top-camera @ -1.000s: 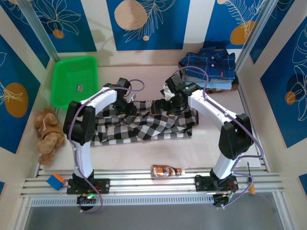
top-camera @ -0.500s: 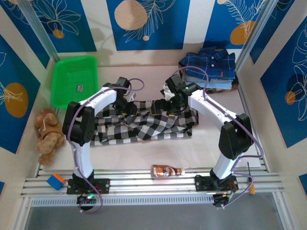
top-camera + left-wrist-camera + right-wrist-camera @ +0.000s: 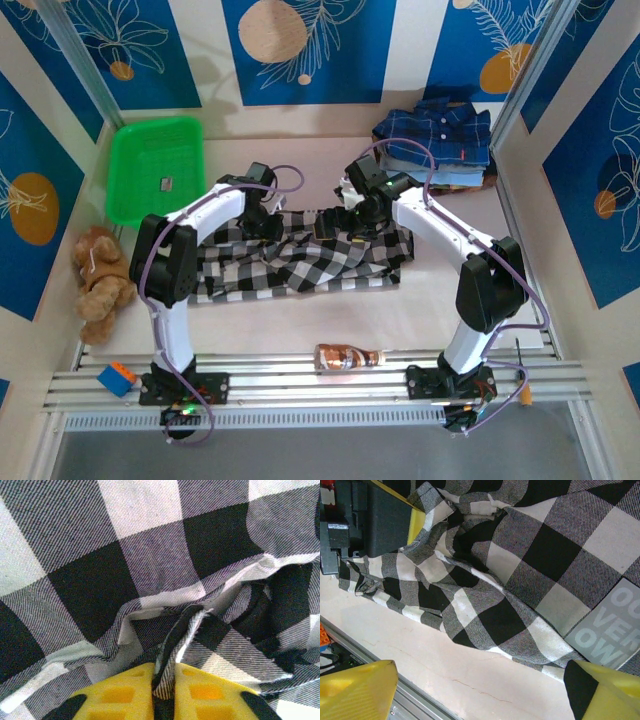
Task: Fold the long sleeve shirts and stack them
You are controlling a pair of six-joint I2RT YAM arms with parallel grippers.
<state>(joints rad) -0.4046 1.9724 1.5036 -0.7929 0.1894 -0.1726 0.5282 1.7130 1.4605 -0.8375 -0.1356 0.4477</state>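
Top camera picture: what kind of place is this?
Probably a robot practice booth, not a home: a left arm and right arm bolted to a metal rail, blue leaf-print panels all around, and a checked shirt laid out for them.

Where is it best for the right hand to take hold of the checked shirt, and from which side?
The checked shirt lies crumpled on the table, so probably pinch a raised fold near its right end from straight above; the left hand grips such a ridge.

spread shirt (image 3: 300, 262) mid-table, basket (image 3: 150, 124) back left, folded shirts (image 3: 435, 135) back right
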